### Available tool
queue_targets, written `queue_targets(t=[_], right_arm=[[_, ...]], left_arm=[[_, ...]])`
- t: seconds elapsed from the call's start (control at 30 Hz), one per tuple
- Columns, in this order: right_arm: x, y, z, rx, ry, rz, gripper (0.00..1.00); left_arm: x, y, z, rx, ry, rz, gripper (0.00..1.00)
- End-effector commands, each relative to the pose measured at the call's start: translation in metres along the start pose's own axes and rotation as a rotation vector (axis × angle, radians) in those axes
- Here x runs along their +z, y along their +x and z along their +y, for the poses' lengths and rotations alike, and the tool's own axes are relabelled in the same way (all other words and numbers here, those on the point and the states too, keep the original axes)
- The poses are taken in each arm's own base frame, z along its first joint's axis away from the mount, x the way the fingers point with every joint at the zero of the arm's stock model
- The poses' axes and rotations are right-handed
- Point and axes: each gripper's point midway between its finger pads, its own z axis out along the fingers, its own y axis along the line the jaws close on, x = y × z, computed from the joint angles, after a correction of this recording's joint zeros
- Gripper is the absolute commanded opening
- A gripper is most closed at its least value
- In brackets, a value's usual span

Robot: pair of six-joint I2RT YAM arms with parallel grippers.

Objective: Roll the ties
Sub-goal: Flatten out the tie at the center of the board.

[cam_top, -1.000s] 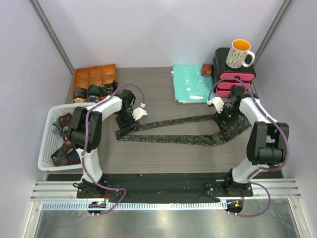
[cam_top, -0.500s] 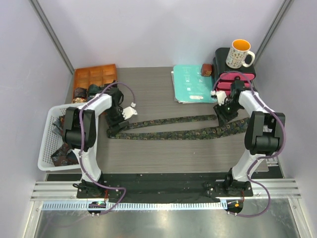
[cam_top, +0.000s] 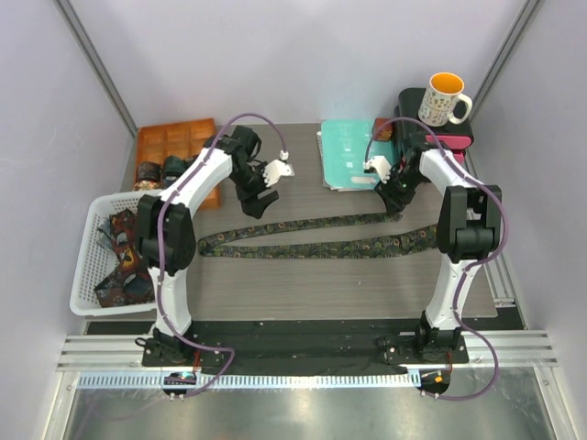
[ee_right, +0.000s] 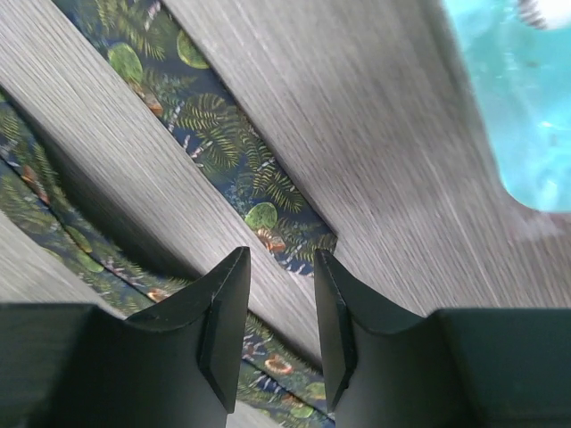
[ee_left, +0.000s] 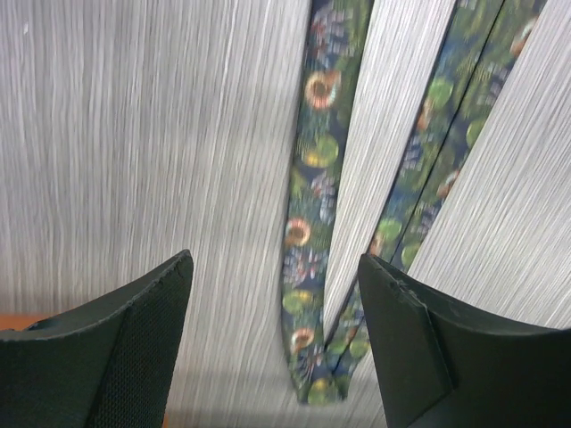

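To the left of the left gripper (cam_top: 254, 202): a white basket (cam_top: 84, 275) with loose ties (cam_top: 119, 286) inside. Just behind that basket: an orange tray (cam_top: 179, 137) with small rolled ties (cam_top: 174, 170) along its near row. Left gripper: up off the table (cam_top: 303, 289), fingers (ee_left: 134, 339) wide apart, nothing in between. Under it and a bit nearer the robot: the long green leafy tie (cam_top: 312, 236), flat on the table, folded in two, with the fold at the left end. Seen between the fingers: both strips, joined at the fold. Behind and between the two grippers: a teal folder (cam_top: 353, 156). Right gripper (cam_top: 395, 203): fingers (ee_right: 223, 330) close together with a small gap, nothing caught in the gap. Right below its tips: the thin end of the tie. Just to its right and nearer: the wide end. Behind and to the right of it: a pink and black box (cam_top: 438, 145) with a mug (cam_top: 443, 99) on top
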Motion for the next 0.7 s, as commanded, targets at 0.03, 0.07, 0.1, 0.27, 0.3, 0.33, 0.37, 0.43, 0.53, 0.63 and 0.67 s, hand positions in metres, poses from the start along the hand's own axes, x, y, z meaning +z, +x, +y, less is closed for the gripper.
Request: queue_targets(t=[0.03, 0.07, 0.1, 0.27, 0.3, 0.33, 0.37, 0.43, 0.53, 0.63, 0.67], right_arm=[[0.007, 0.001, 0.006, -0.109, -0.020, 0.031, 0.41], [0.010, 0.002, 0.008, -0.117, -0.026, 0.038, 0.40], [0.014, 0.002, 0.011, -0.125, -0.031, 0.044, 0.41], [0.032, 0.014, 0.023, -0.155, -0.057, 0.072, 0.37], [0.035, 0.018, 0.023, -0.161, -0.050, 0.090, 0.35], [0.039, 0.018, 0.026, -0.172, -0.050, 0.095, 0.31], [0.040, 0.018, 0.027, -0.173, -0.050, 0.097, 0.20], [0.037, 0.013, 0.027, -0.176, -0.034, 0.089, 0.03], [0.020, 0.000, 0.029, -0.170, -0.019, 0.049, 0.01], [-0.004, -0.013, 0.042, -0.170, -0.051, 0.003, 0.01], [-0.010, -0.017, 0.046, -0.163, -0.063, -0.012, 0.01]], left_arm=[[0.014, -0.027, -0.005, -0.012, 0.052, -0.075, 0.76], [0.016, -0.029, -0.007, -0.007, 0.061, -0.080, 0.76], [0.018, -0.033, -0.007, 0.000, 0.065, -0.093, 0.76], [0.021, -0.047, 0.001, 0.019, 0.033, -0.120, 0.76], [0.021, -0.048, 0.002, 0.014, 0.032, -0.122, 0.76], [0.023, -0.049, 0.004, 0.010, 0.032, -0.124, 0.76], [0.022, -0.054, 0.005, 0.011, 0.026, -0.135, 0.76], [0.025, -0.062, 0.010, 0.019, 0.003, -0.158, 0.76], [0.028, -0.085, 0.009, 0.034, 0.003, -0.246, 0.75], [0.032, -0.108, -0.004, 0.052, 0.057, -0.366, 0.75], [0.025, -0.130, -0.001, 0.112, 0.017, -0.440, 0.76]])
